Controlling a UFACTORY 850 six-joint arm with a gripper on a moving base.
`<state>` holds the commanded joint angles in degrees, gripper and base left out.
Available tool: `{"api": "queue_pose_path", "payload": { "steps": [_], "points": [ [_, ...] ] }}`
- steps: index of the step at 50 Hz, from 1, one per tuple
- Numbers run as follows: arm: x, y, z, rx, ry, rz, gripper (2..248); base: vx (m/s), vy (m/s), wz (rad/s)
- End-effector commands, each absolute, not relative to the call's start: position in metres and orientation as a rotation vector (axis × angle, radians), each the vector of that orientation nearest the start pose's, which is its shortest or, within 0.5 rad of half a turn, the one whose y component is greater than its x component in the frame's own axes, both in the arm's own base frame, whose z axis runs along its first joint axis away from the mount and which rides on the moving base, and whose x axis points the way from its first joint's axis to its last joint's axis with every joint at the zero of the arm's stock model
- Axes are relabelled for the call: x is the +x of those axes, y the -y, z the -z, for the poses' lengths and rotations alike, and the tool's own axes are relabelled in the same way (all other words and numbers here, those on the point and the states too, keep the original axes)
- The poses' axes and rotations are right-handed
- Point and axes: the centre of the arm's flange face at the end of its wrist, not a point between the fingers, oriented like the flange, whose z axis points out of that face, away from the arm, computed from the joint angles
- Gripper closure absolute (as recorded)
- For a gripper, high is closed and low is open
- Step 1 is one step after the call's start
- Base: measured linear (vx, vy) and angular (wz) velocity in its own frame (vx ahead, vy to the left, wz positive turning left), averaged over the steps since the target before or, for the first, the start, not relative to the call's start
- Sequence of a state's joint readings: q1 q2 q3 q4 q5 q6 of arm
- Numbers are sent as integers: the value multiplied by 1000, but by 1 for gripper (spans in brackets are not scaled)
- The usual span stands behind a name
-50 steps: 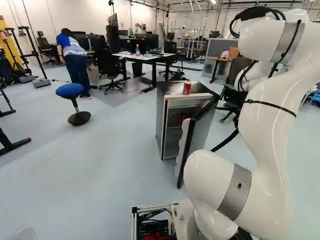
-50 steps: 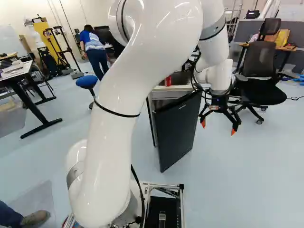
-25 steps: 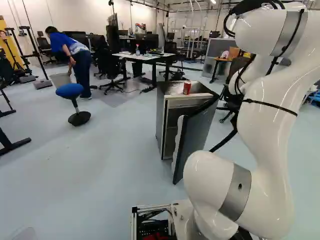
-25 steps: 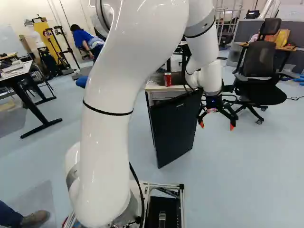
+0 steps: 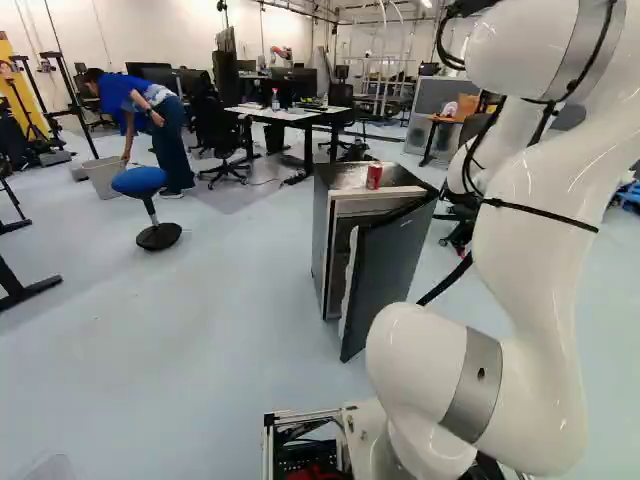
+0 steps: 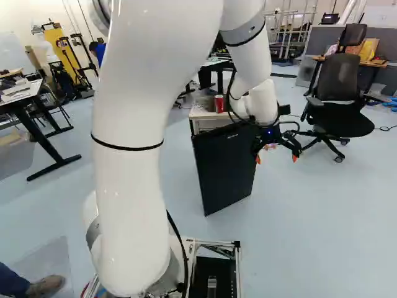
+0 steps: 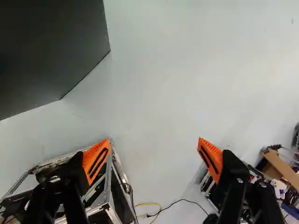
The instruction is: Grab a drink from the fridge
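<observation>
1. Close to the base, the arm (image 5: 545, 230) rises tall, bends over at the top and reaches ahead, its wrist dropping beside the door edge at the right of the right base view. That high arch probably gives the forearm room above the fridge.

2. Farther out, the tool (image 7: 154, 139) points down towards the floor (image 7: 154, 84), its two fingers spread wide with nothing between them. Whether it touches the door cannot be told.

3. Beside it, the door (image 6: 223, 171) stands ajar, outer face towards the base. With the wrist so near and the fingers free, the step in hand looks like pushing it shut rather than gripping. A hard shove could jolt the fridge and tip what stands on it.

4. Behind the door, the fridge (image 5: 321, 240) carries a red can (image 5: 374, 176), upright on its top. The drink was likely set there so that the tool could deal with the door; taking the can in hand remains a separate move.

5. Beyond, a black office chair (image 6: 340, 112) stands well apart.
</observation>
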<state>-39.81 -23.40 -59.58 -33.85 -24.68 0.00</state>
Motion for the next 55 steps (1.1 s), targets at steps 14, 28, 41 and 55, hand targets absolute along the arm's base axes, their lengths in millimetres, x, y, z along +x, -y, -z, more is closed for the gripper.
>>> {"api": "queue_pose_path", "payload": {
  "steps": [14,28,41,55],
  "points": [
    [409,344,-384,-3482,-167,286,3,0,0,0],
    [405,318,-386,-3472,-57,405,3,0,0,0],
    [399,293,-388,-3456,9,462,3,0,0,0],
    [392,267,-388,-3444,74,463,3,0,0,0]
  ]
}}
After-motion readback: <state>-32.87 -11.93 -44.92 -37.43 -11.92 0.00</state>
